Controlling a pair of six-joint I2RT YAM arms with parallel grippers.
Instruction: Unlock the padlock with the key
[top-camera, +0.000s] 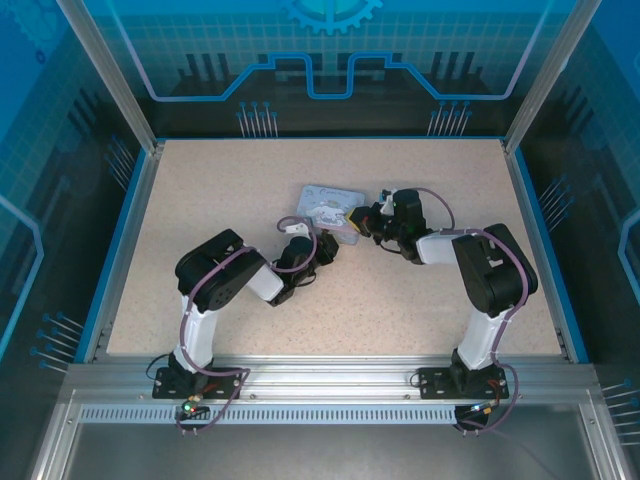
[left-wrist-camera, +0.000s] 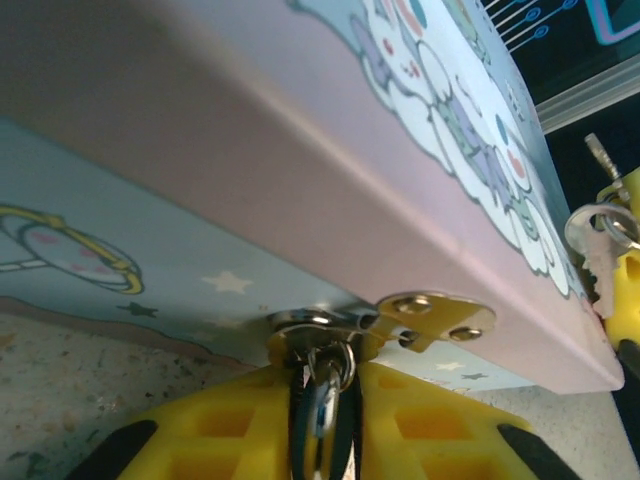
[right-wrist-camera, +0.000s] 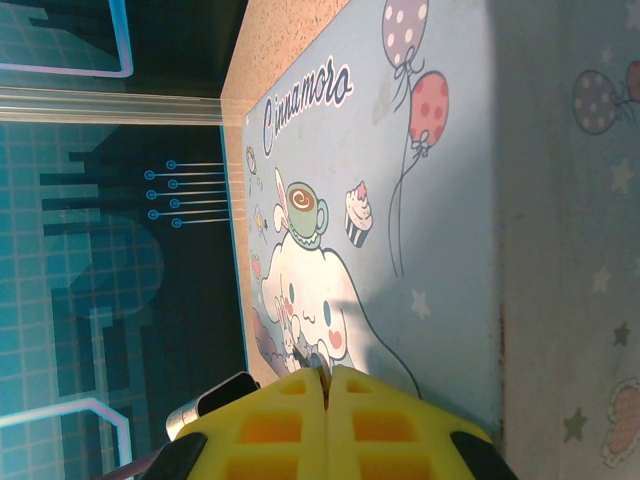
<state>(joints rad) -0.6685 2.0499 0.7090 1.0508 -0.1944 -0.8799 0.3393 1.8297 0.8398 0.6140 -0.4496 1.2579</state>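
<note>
"Padlock (left-wrist-camera: 320, 430) first, the small dark metal one: where is it?"

"Hanging under the front wall of the pale blue-lilac rectangular tin (top-camera: 328, 205). Its silver shackle goes through the loop beside the riveted brass hasp plate (left-wrist-camera: 436, 316). The left gripper (left-wrist-camera: 322, 385) has its yellow fingers (left-wrist-camera: 250, 400) drawn in narrow on the lock body."

"Why grip it at all?"

"I'd judge a lock dangling from a loop would swing away from any push. Pinched, it gives the key a fixed target. The keyhole itself is hidden between the pads."

"And the thin silver-grey metal key (left-wrist-camera: 592, 228)?"

"Past the tin's end corner, apart from the padlock, with its round bow against a yellow finger of the right gripper (right-wrist-camera: 326, 385). In that gripper's own wrist view the pads are pressed together with no gap, facing the tin's cartoon lid. So I take it the key is pinched by the bow, blade free."

"Is the blade aimed at the lock?"

"No, it hangs down beside the tin's end. It needs turning and carrying along the front wall. The risk is the thin key twisting in the pinch. The tin lies flat on the speckled beige table (top-camera: 200, 200)."
</note>
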